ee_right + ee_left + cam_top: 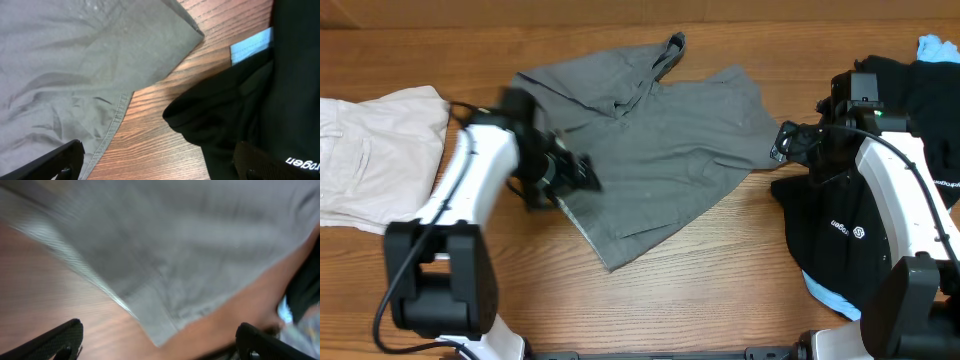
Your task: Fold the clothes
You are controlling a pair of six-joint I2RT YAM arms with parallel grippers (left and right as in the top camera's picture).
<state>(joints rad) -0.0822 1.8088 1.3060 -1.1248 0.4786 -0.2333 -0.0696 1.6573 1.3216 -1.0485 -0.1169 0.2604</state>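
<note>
1. At the far left I see the cream-white shorts lying flat with soft creases, running off the left edge of the table. They are well apart from the other clothes.
2. Next comes the left gripper, at the left edge of the grey shorts, over their lower hem. On its wrist camera the fingers stand spread wide with nothing between them. That picture is smeared, so I cannot tell whether the tips touch cloth or wood.
3. The grey shorts fill the middle of the table, spread mostly flat and wrinkled. A fold bunches along the far edge, and one corner points toward the near edge.
4. The right gripper sits at the right edge of the grey shorts, between them and the black garment. Its wrist camera shows the fingers wide apart and gripping nothing. Bare wood lies below, with the grey hem on one side and black cloth on the other.
5. At the right the black garment lies heaped under the right arm. A light-blue garment shows in the far corner. More light blue peeks from under the black near the front.
</note>
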